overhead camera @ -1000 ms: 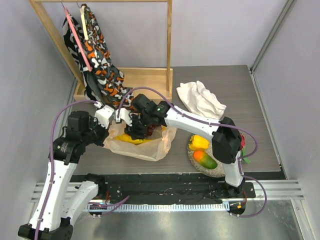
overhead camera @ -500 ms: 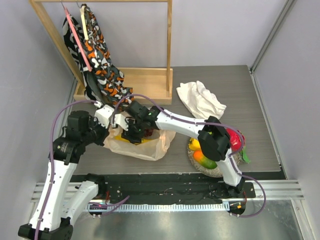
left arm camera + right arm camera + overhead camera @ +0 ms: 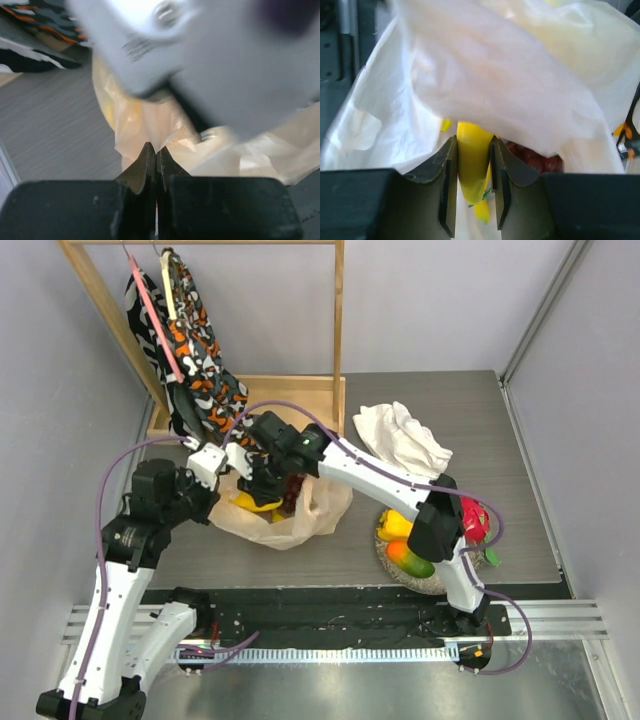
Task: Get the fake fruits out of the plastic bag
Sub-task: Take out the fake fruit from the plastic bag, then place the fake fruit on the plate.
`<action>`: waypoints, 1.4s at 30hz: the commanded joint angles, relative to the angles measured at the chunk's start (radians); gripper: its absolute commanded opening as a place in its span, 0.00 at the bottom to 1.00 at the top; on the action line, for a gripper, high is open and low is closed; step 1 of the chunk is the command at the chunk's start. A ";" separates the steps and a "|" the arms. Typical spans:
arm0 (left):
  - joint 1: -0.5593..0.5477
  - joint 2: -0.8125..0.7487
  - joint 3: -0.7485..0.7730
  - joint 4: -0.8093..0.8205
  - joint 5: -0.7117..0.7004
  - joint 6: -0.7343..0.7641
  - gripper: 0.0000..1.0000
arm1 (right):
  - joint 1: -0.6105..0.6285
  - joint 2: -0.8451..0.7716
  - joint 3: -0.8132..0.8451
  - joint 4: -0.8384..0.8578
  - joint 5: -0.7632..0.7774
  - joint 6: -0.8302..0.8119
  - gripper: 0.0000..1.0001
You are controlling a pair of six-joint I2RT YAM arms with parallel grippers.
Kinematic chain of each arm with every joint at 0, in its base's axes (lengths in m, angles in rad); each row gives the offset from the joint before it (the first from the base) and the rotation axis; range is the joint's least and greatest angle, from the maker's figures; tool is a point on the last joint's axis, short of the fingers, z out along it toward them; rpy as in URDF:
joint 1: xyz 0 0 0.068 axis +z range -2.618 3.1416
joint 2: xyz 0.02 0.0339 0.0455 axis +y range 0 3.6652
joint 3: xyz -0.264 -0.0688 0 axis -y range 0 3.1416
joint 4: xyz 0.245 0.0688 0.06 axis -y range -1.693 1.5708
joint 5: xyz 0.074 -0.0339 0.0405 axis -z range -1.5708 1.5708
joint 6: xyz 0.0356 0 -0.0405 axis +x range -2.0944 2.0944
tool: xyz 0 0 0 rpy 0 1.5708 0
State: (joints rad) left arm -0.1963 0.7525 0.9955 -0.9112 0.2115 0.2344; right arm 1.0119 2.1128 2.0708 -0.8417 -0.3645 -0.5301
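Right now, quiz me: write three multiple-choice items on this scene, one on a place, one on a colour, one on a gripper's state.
1. The white cloth lies: A on the table, beyond the plate; B in the plastic bag; C on the plate.
2. The fruit between the right gripper's fingers is: A purple; B yellow; C green.
3. The left gripper is: A wide open; B holding a fruit; C shut on the bag's edge.
Key: 1 A, it rests on bare table; 2 B, yellow shows between the fingers; 3 C, its fingertips meet on the film.
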 commanded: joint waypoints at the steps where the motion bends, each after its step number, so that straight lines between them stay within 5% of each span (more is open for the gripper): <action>1: 0.003 0.036 0.015 0.035 -0.043 -0.024 0.00 | 0.004 -0.171 0.098 -0.207 -0.137 -0.070 0.19; 6: 0.003 0.068 0.038 0.098 -0.126 -0.038 0.00 | -0.019 -0.212 0.026 -0.414 -0.128 -0.162 0.11; 15: 0.003 0.162 0.072 0.175 -0.182 -0.052 0.00 | -0.038 -0.364 0.014 -0.476 -0.109 -0.240 0.09; 22: 0.001 0.240 0.089 0.215 -0.176 -0.061 0.00 | -0.033 -0.592 -0.162 -0.283 -0.051 -0.249 0.01; 26: 0.003 0.240 0.100 0.207 -0.152 -0.078 0.00 | -0.061 -0.720 -0.306 0.067 0.131 -0.107 0.01; 30: 0.003 0.234 0.098 0.195 -0.146 -0.087 0.00 | -0.238 -0.780 -0.328 0.184 0.183 0.085 0.01; 36: 0.003 0.243 0.106 0.179 -0.116 -0.086 0.00 | -0.523 -0.861 -0.331 0.187 0.102 0.249 0.01; 42: 0.003 0.278 0.126 0.182 -0.046 -0.109 0.00 | -0.639 -0.892 -0.368 0.280 -0.125 0.528 0.01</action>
State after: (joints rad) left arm -0.1978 1.0130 1.0794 -0.7509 0.1196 0.1398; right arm 0.4179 1.2861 1.7008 -0.7269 -0.3305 -0.2203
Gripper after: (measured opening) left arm 0.012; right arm 0.323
